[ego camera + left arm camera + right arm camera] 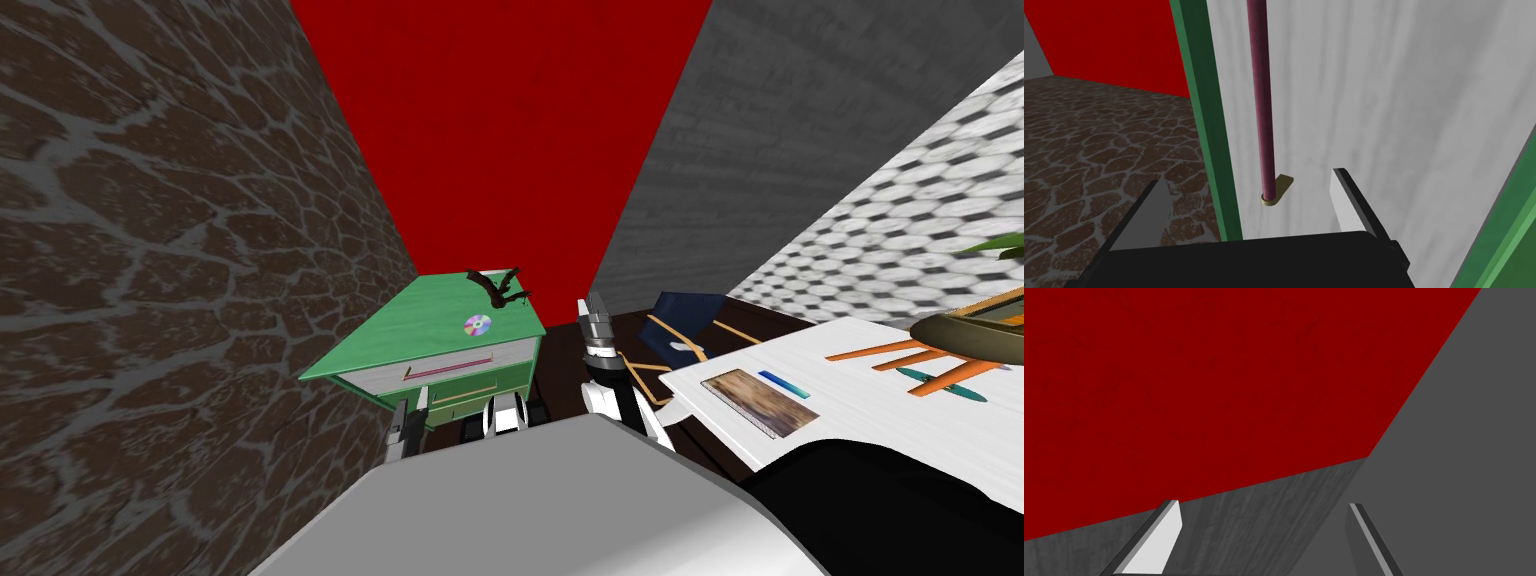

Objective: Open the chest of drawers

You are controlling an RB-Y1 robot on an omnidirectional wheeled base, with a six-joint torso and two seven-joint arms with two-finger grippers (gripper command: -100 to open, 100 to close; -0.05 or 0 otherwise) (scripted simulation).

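Note:
The chest of drawers (430,335) is green with a light grey drawer front (455,368) and stands against the brown stone wall. A dark red bar handle (1263,100) runs along that pale front (1374,100), fixed on a small brass mount (1277,191). My left gripper (1251,200) is open just short of the drawer front, its fingers on either side of the handle's end without touching it. In the head view it hangs at the chest's near left corner (408,420). My right gripper (592,312) is raised to the right of the chest, open and empty (1264,528).
A disc (477,325) and a dark branch-like ornament (495,285) lie on the chest's top. A dark blue chair (685,320) with wooden legs stands right of my right arm. A white table (880,400) with a book, pens and a bowl is at far right.

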